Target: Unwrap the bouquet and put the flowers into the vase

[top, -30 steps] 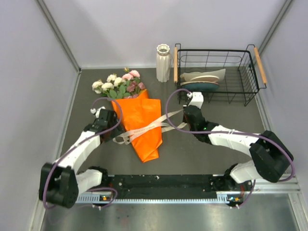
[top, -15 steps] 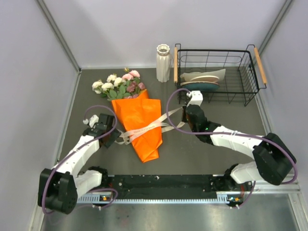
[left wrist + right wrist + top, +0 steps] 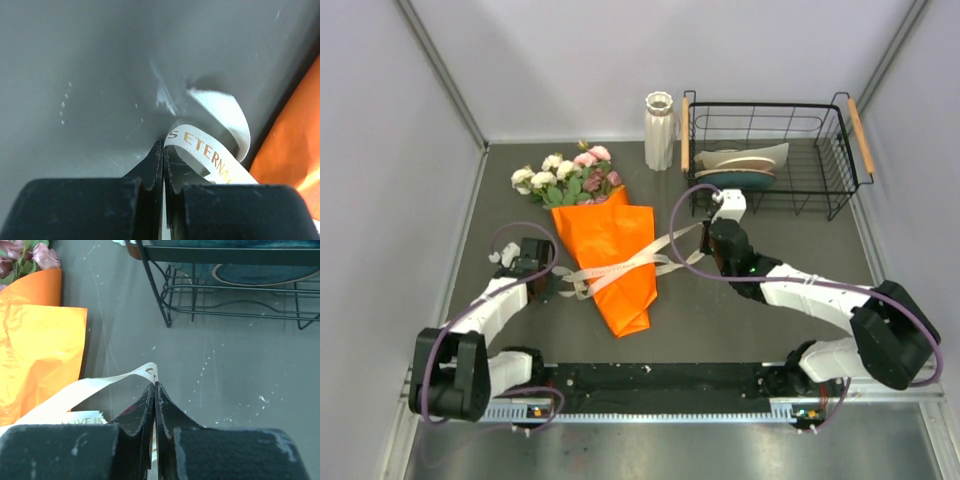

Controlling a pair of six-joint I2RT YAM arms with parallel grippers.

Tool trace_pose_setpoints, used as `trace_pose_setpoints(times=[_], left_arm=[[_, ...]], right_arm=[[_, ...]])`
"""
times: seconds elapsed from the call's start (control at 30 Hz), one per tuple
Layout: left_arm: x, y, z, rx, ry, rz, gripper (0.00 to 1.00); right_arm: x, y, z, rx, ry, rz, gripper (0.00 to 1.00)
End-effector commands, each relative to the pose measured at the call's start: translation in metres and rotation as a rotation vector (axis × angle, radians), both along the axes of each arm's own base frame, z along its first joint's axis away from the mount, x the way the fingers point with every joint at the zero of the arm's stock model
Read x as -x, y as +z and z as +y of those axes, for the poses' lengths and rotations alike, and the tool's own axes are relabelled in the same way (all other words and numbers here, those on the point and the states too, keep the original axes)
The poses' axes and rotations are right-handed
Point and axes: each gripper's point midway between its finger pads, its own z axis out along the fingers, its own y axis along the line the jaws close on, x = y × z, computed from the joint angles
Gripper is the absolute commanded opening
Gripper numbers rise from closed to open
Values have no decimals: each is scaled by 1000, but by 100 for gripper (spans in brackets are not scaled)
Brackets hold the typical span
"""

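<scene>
The bouquet [image 3: 608, 252] lies on the dark table in orange paper, its flowers [image 3: 568, 178] pointing to the back left. A cream ribbon [image 3: 625, 268] still crosses the paper. My left gripper [image 3: 556, 290] is shut on the ribbon's printed left end [image 3: 210, 157], the jaws [image 3: 164, 146] pressed together just left of the paper. My right gripper [image 3: 708, 260] is shut on the other ribbon end [image 3: 149, 371], which stretches taut from the paper [image 3: 40, 350] to its fingertips [image 3: 155, 385]. The white ribbed vase [image 3: 659, 130] stands upright at the back, beside the basket.
A black wire basket [image 3: 840, 150] with wooden handles holds plates at the back right; its feet [image 3: 167, 320] are just beyond my right gripper. Grey walls close in the left, back and right sides. The arm bases sit along the near rail [image 3: 660, 380].
My left gripper has slid left and toward the near edge and shut on the ribbon's left end. The right gripper stayed in place, still holding its ribbon end.
</scene>
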Motion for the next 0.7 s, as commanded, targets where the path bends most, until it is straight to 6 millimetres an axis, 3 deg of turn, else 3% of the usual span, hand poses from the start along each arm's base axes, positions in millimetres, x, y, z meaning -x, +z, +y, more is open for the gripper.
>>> trace_pose_setpoints(times=[0.0, 0.1, 0.2, 0.27, 0.37, 0.43, 0.57, 0.67], left_arm=[[-7, 5, 27, -29, 70, -24, 0], [12, 40, 63, -179, 185, -57, 0], [21, 81, 80, -242, 245, -198, 0], [28, 97, 83, -243, 267, -282, 0], [38, 95, 81, -217, 289, -316, 0], [33, 90, 73, -175, 259, -337, 0], [32, 55, 53, -91, 191, -259, 0], [27, 41, 41, -32, 162, -228, 0]], right_arm=[[-1, 16, -30, 5, -155, -27, 0], [0, 20, -52, 35, -260, -36, 0], [0, 18, -66, 21, -317, -30, 0], [0, 8, -77, 21, -348, 3, 0], [0, -12, -87, -18, -368, 69, 0], [0, -27, -90, -71, -376, 124, 0], [3, -47, -70, -33, -213, 179, 1], [7, -63, -68, 84, -135, 243, 18]])
